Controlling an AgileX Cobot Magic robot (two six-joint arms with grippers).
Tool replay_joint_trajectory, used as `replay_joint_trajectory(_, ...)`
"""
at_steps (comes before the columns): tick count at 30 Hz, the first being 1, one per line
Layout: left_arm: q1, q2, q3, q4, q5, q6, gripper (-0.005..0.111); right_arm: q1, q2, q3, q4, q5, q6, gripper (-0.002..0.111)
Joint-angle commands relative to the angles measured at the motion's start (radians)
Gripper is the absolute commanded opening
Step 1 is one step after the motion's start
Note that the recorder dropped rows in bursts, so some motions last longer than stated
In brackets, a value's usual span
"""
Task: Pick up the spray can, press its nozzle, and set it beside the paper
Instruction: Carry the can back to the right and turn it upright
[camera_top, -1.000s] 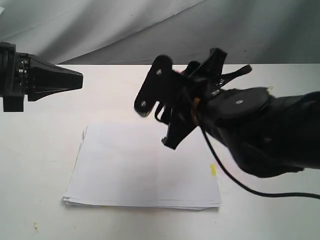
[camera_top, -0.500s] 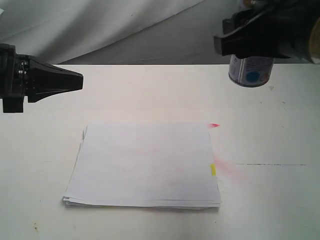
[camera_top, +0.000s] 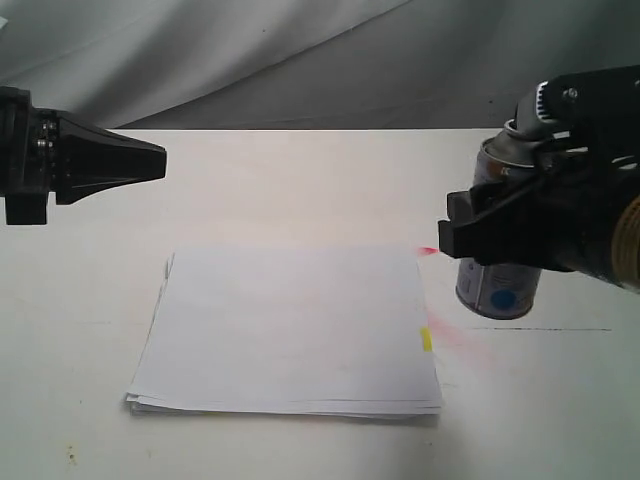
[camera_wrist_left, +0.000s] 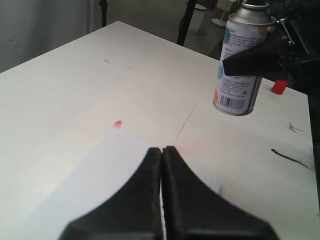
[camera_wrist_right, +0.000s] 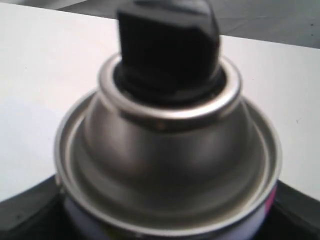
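Note:
The silver spray can (camera_top: 498, 292), with its white label and blue dot, is upright just right of the paper (camera_top: 290, 325), and my right gripper (camera_top: 496, 248) is shut on its body. I cannot tell whether its base touches the table. The right wrist view looks down on the black nozzle (camera_wrist_right: 167, 45) and the silver dome (camera_wrist_right: 167, 155). In the left wrist view the spray can (camera_wrist_left: 239, 60) stands beyond the paper's corner (camera_wrist_left: 100, 190). My left gripper (camera_top: 155, 160) hangs shut and empty at the far left, with its fingertips (camera_wrist_left: 154, 152) pressed together.
The paper carries a yellow tab (camera_top: 426, 340) on its right edge. Red spray marks lie at its far right corner (camera_top: 428, 251) and beside the tab (camera_top: 458, 342). A thin dark line (camera_top: 540, 328) crosses the table under the can. A small red object (camera_wrist_left: 279, 87) sits behind the can.
The right gripper with the can went from over the paper up to the back right, then came down to the paper's right side. The left gripper stayed still.

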Motion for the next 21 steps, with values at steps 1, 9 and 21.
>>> replay_joint_trajectory(1, 0.002, -0.009, 0.004, -0.015, 0.01, 0.001, 0.0, -0.008, -0.006, 0.001, -0.388, 0.041, 0.266, 0.0)
replay_joint_trajectory(9, 0.002, -0.009, 0.004, 0.01, 0.01, 0.002, 0.0, -0.008, 0.077, -0.026, -0.506, 0.251, 0.454, 0.0)
replay_joint_trajectory(21, 0.002, -0.009, 0.004, 0.01, 0.01, 0.007, 0.0, -0.008, 0.044, -0.026, -0.506, 0.252, 0.446, 0.0)
